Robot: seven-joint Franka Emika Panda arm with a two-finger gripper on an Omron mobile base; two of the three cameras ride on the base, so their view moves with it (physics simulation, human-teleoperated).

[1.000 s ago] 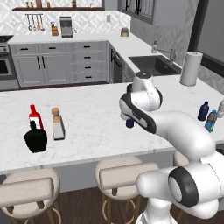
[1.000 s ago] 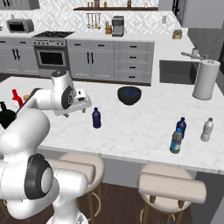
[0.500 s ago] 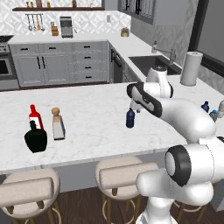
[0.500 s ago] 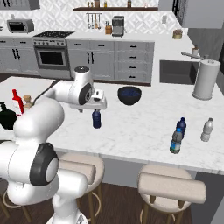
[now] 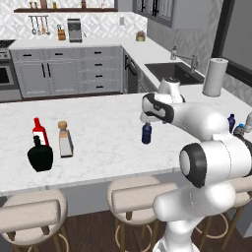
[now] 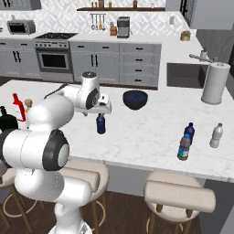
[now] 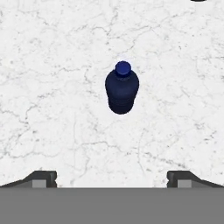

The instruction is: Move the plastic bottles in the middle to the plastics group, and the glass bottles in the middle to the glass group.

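Dark blue plastic bottle (image 7: 122, 87) stood upright on the white marble counter (image 5: 98, 133), below and off to one side of your gripper (image 7: 112, 177), whose fingers (image 7: 43, 178) were spread wide with nothing between them. You had the cork-stoppered glass bottle (image 5: 64, 139) just beside the red bottle (image 5: 39, 132) and the black bottle (image 5: 40, 155) at the counter's left. A clear bottle with a blue band (image 6: 183, 147), another dark blue bottle (image 6: 189, 131) and a pale bottle (image 6: 215, 135) stood well apart at the right.

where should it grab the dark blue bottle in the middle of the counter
Take the dark blue bottle around its upper body, just under the cap, coming straight down from above. It stands upright and alone on the counter, round and narrow, so the open gripper, once over it, can likely close from either side with nothing in the way.
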